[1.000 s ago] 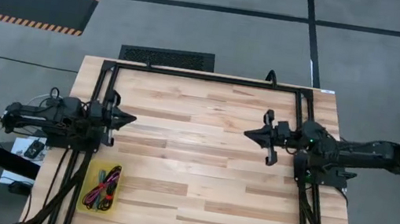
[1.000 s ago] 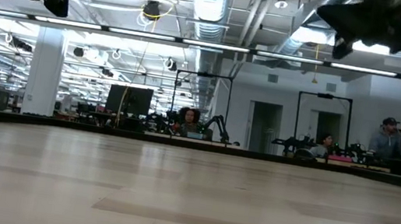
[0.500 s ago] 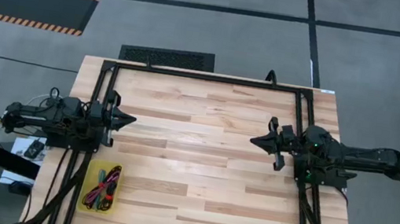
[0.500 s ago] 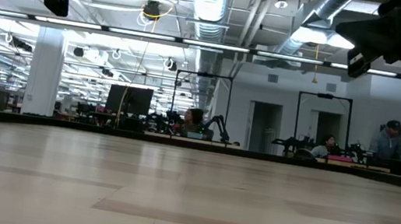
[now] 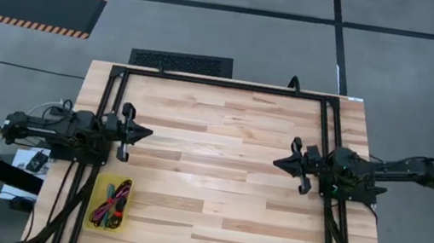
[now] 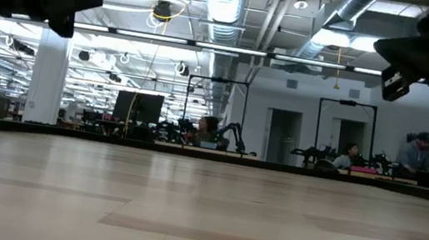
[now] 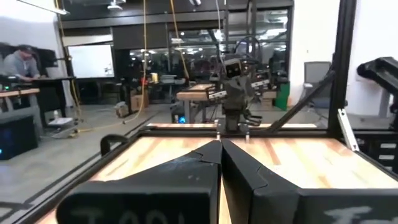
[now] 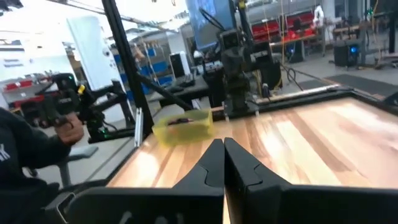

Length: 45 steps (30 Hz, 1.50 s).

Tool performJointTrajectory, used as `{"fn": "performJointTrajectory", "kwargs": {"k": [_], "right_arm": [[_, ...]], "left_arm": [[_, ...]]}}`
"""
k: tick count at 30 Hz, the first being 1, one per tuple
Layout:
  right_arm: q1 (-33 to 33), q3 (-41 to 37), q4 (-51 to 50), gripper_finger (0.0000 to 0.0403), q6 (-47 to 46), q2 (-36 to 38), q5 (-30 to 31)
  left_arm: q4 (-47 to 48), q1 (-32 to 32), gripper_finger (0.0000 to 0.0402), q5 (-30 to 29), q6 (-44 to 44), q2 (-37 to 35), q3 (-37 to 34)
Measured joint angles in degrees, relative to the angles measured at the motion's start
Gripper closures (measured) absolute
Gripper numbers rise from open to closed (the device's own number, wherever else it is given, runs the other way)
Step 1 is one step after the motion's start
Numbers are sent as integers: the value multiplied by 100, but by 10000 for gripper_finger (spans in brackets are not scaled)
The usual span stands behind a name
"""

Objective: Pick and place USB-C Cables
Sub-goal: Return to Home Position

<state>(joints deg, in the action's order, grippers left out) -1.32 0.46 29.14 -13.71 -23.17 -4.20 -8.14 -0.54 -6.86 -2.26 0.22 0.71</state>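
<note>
The USB-C cables [image 5: 112, 201] lie bundled together in a small yellow bin [image 5: 95, 207] near the table's near-left corner; magenta, black, red and greenish strands show. In the right wrist view the bin [image 8: 182, 129] stands far off with dark cables [image 8: 180, 121] inside. My left gripper [image 5: 148, 135] hovers shut above the table's left side, pointing toward the middle; its fingers meet in the left wrist view [image 7: 221, 143]. My right gripper [image 5: 275, 163] hovers shut above the right side, facing it; its fingers [image 8: 222, 143] also meet. Neither holds anything.
A black frame [image 5: 223, 83] runs along the table's far edge and down both sides. Bare wood [image 5: 207, 189] lies between the grippers. The low view shows both grippers [image 6: 88, 1] [image 6: 387, 56] high above the board. A person's dark sleeve [image 8: 25, 168] shows beyond the table.
My right gripper has drawn back toward the table's right edge and a little toward the near edge, sinking slightly. My left gripper has shifted a little toward the table's middle and dipped slightly. Both stay shut; the cables have not moved.
</note>
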Motion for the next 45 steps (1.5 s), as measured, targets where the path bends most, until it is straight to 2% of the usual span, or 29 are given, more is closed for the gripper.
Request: {"fn": "performJointTrajectory", "kwargs": {"k": [8, 14, 22, 27, 33, 40, 45], "right_arm": [[-147, 1, -183, 391, 205, 151, 120], [117, -2, -909, 391, 306, 1077, -34], [249, -6, -1608, 390, 366, 2319, -179], [205, -8, -1687, 390, 324, 2312, -202], [205, -10, -1658, 390, 466, 2309, -190], [205, -13, -1870, 390, 769, 2310, -176], [253, -13, -2392, 390, 735, 2308, -59]], "left_arm": [[-184, 0, 401, 38, -113, 0, 12], [568, 0, 401, 34, -112, -3, 589], [308, 0, 401, 156, -22, -5, 267], [-31, 0, 401, 214, 81, -1, -6], [-31, -2, 401, 444, 111, 1, -9], [593, -1, 401, 405, 127, 3, -13], [612, -1, 401, 427, 295, 14, -16]]}}
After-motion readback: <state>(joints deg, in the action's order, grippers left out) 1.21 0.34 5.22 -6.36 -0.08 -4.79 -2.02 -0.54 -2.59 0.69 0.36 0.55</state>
